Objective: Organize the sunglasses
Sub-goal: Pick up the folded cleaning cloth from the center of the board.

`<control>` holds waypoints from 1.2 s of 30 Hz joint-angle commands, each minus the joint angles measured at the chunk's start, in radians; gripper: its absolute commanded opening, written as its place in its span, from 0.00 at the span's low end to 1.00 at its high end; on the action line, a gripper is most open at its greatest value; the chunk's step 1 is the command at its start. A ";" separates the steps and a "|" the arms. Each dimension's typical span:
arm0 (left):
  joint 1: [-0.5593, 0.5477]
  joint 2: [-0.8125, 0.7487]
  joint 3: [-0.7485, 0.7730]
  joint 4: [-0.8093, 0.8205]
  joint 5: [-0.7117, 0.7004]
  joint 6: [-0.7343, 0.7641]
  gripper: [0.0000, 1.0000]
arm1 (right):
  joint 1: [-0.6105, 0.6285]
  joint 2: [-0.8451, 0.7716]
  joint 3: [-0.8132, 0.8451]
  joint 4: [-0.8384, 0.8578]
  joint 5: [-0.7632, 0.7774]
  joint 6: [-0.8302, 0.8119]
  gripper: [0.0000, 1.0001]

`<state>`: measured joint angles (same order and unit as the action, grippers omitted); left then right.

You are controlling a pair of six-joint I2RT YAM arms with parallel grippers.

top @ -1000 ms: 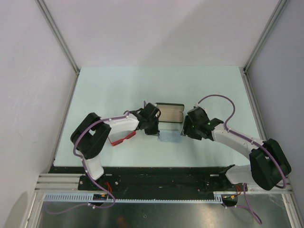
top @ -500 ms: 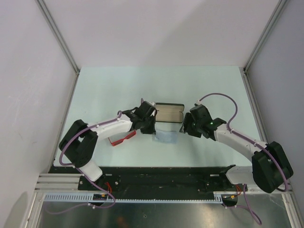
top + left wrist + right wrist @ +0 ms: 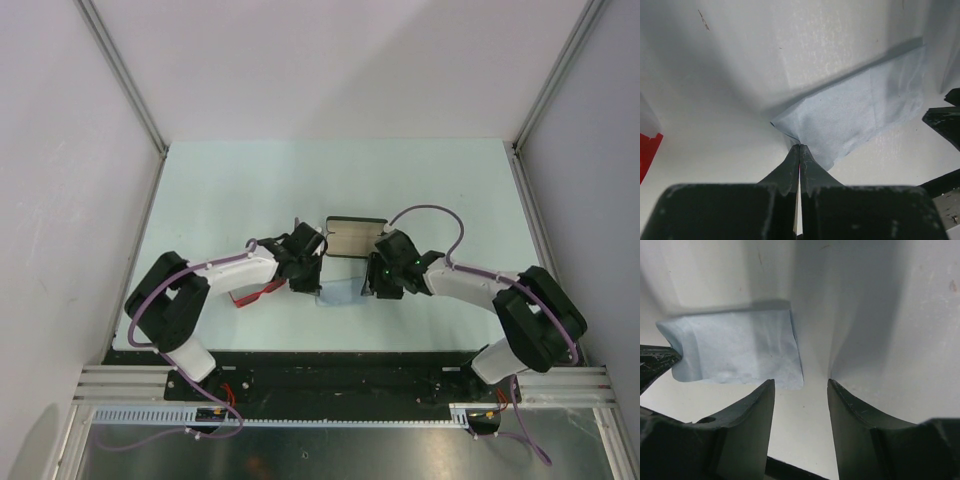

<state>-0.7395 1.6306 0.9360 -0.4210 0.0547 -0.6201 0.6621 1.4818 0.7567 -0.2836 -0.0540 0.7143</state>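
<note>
The red sunglasses lie on the table just left of my left gripper, and a red piece of them shows in the left wrist view. My left gripper is shut on a corner of the pale blue cloth, which lies mostly flat. My right gripper stands open low over the table, with the opposite corner of the cloth just ahead of its left finger. Nothing is between its fingers. From above, the cloth lies between both grippers.
The black case lies open with a tan lining just behind the cloth, between the two grippers. My right gripper sits close to its near right corner. White walls enclose the table on three sides.
My right arm has swung left to the cloth's right side and its jaws have narrowed a little. My left gripper has stayed shut and drawn slightly nearer with the cloth.
</note>
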 commanded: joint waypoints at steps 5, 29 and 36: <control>-0.003 0.012 -0.008 0.010 -0.026 0.022 0.00 | 0.037 0.110 0.079 0.046 0.054 -0.004 0.44; -0.003 0.051 -0.002 0.025 -0.026 0.020 0.00 | 0.068 0.192 0.118 0.008 0.094 -0.029 0.13; -0.003 0.049 -0.002 0.025 -0.027 0.019 0.00 | 0.070 0.195 0.128 -0.011 0.100 -0.032 0.00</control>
<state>-0.7395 1.6703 0.9321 -0.4168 0.0479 -0.6090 0.7250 1.6516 0.8711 -0.2245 0.0113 0.6987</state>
